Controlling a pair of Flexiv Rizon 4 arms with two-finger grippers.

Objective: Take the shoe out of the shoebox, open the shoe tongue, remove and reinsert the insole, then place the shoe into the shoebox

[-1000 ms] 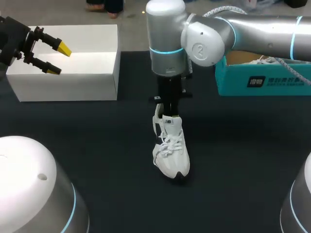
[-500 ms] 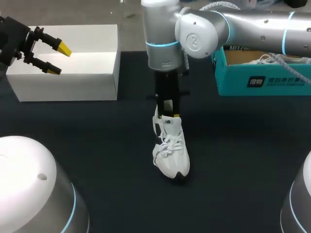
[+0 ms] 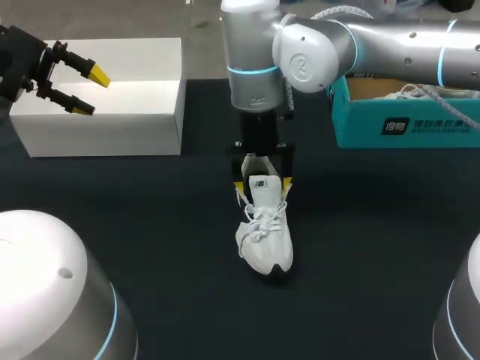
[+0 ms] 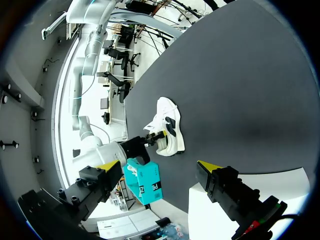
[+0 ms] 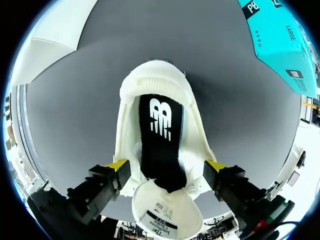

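White shoe [image 3: 264,232] upright mid-tabletop [image 3: 150,225], toe toward near edge, black insole [image 5: 160,140] seated inside. Over its collar: right end effector [image 3: 262,184], fingers apart, one yellow tip on each side of the opening; contact with the sides unclear. Above white box [image 3: 112,120], far left corner: left end effector [image 3: 90,91], fingers apart, holding nothing. Teal shoebox [image 3: 405,124] at far right edge.
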